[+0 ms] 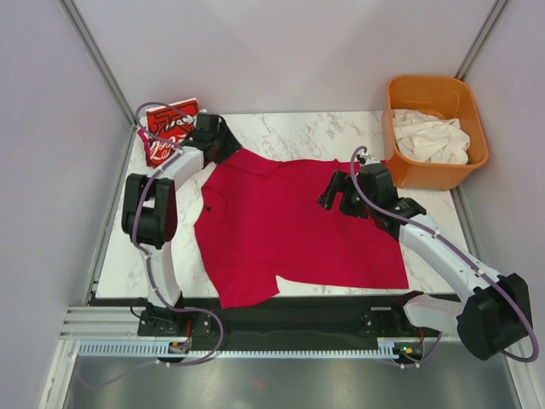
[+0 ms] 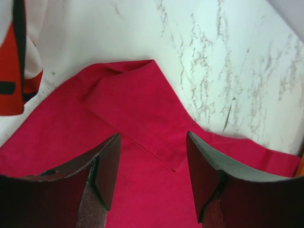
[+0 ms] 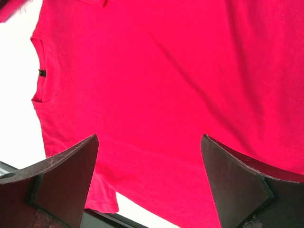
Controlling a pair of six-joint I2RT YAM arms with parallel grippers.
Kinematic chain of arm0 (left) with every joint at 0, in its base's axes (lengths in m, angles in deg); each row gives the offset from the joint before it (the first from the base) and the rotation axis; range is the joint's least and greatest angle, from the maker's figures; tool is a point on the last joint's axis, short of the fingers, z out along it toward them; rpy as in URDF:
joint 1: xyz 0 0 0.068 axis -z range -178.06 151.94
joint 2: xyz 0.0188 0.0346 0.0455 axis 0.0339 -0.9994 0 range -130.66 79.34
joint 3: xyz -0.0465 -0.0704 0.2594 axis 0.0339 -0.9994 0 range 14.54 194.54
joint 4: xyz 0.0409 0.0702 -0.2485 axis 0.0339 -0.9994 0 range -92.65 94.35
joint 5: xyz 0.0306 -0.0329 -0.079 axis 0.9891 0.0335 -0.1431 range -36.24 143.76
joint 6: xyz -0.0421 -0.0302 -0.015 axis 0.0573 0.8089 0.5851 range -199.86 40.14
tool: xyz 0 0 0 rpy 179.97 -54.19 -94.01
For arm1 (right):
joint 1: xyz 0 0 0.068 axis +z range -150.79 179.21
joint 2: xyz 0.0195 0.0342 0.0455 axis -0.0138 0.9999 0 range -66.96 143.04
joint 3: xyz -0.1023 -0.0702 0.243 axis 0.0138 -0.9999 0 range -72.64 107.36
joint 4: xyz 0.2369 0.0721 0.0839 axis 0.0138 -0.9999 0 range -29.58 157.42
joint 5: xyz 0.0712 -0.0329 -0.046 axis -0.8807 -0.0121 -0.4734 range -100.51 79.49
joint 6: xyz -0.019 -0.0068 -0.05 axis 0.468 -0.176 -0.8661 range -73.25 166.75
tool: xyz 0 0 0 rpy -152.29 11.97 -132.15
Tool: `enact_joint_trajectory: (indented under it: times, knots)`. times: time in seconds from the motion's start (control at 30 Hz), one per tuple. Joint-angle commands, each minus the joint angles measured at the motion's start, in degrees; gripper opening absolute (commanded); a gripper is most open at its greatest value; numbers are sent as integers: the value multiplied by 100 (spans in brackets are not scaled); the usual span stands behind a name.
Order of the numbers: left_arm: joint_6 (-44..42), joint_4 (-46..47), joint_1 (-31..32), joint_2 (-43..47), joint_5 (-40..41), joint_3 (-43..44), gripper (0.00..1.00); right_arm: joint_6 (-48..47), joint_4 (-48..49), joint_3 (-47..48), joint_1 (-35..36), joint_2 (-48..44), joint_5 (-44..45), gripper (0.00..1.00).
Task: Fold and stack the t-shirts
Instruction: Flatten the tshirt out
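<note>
T-shirt in crimson (image 1: pixel 298 221): is lying spread flat on marble table (image 1: pixel 315 132).
Left gripper (image 2: pixel 153 137): is hovering over far-left sleeve (image 2: pixel 137 109), jaws parted, grasping nothing.
Right gripper (image 3: pixel 149 138): is hanging above shirt's right part, jaws wide apart, released.
Coca-Cola t-shirt (image 1: pixel 168 128): is lying folded at far-left corner.
Off-white t-shirts (image 1: pixel 434 136): are lying crumpled in orange tub (image 1: pixel 434 175).

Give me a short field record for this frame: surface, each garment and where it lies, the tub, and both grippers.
surface: marble table
crimson t-shirt: spread flat at the table's centre, not folded
printed red t-shirt: folded, far left corner
orange tub: far right corner, holds off-white cloth
left gripper: jaws apart over the crimson shirt's sleeve
right gripper: open above the crimson shirt's body, holding nothing
</note>
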Motion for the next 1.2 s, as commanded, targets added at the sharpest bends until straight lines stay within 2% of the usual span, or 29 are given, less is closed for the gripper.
enact_joint_trajectory:
  times: [0.0, 0.5, 0.9, 1.17]
  knots:
    - [-194, 188, 10, -302, -187, 404, 64, -177, -16, -24, 14, 17, 43, 97]
    - [-53, 197, -61, -918, -38, 467, 64, -380, -16, 47, 23, 509, 122, 98]
    - [61, 223, -61, -963, -30, 344, 63, -415, 2, 64, 23, 650, 157, 98]
    - [114, 241, -61, -699, 146, -61, 62, -406, 37, 47, 14, 711, 148, 98]
